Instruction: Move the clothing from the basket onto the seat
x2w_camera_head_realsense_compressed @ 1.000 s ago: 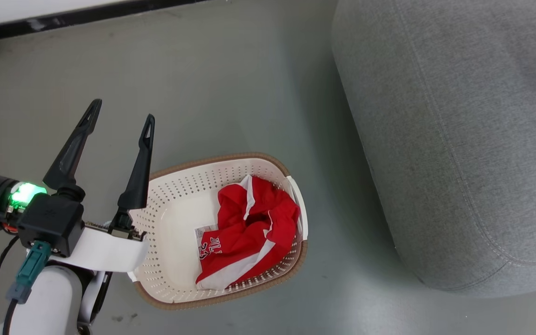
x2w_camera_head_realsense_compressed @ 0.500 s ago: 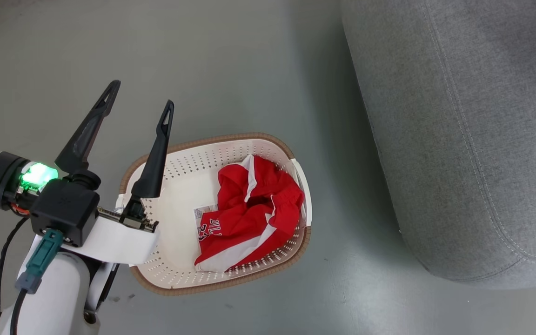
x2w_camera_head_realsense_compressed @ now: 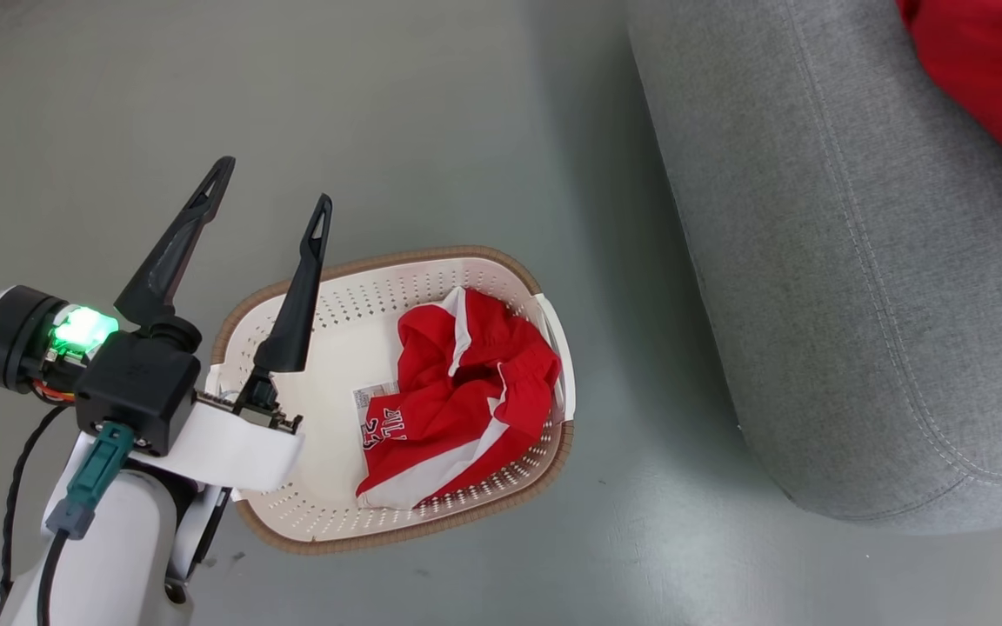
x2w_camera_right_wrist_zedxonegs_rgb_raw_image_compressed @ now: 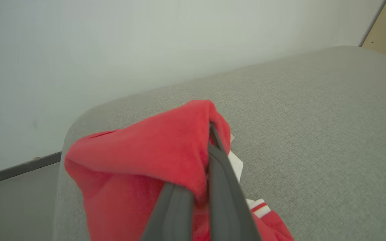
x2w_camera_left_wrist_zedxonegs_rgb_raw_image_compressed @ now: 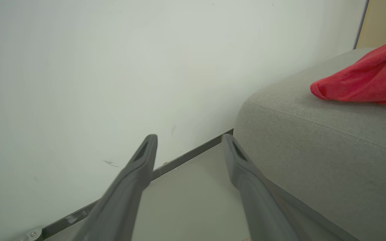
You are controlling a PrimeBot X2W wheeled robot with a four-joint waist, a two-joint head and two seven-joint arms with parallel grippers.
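Observation:
A crumpled red garment point(x2w_camera_head_realsense_compressed: 466, 391) with white trim and white lettering lies in the cream basket point(x2w_camera_head_realsense_compressed: 327, 487) on the floor. My left gripper point(x2w_camera_head_realsense_compressed: 273, 184) hovers open and holds nothing, above the basket's left rim; in the left wrist view the left gripper point(x2w_camera_left_wrist_zedxonegs_rgb_raw_image_compressed: 189, 138) points at the wall beside the grey seat point(x2w_camera_left_wrist_zedxonegs_rgb_raw_image_compressed: 330, 144). My right gripper point(x2w_camera_right_wrist_zedxonegs_rgb_raw_image_compressed: 209, 134) is shut on a second red garment point(x2w_camera_right_wrist_zedxonegs_rgb_raw_image_compressed: 146, 147) just above the seat point(x2w_camera_right_wrist_zedxonegs_rgb_raw_image_compressed: 313, 117). This garment point(x2w_camera_head_realsense_compressed: 988, 78) shows at the top right over the seat point(x2w_camera_head_realsense_compressed: 858, 304), and the same garment point(x2w_camera_left_wrist_zedxonegs_rgb_raw_image_compressed: 364, 80) appears in the left wrist view.
Grey floor point(x2w_camera_head_realsense_compressed: 466, 130) surrounds the basket, with a gap between it and the seat's rounded corner. A white wall point(x2w_camera_left_wrist_zedxonegs_rgb_raw_image_compressed: 112, 67) with a dark baseboard point(x2w_camera_left_wrist_zedxonegs_rgb_raw_image_compressed: 186, 155) runs behind the seat.
The head view has shifted. The red garment in my right gripper has come into view at the top right over the seat. The basket's garment lies as before.

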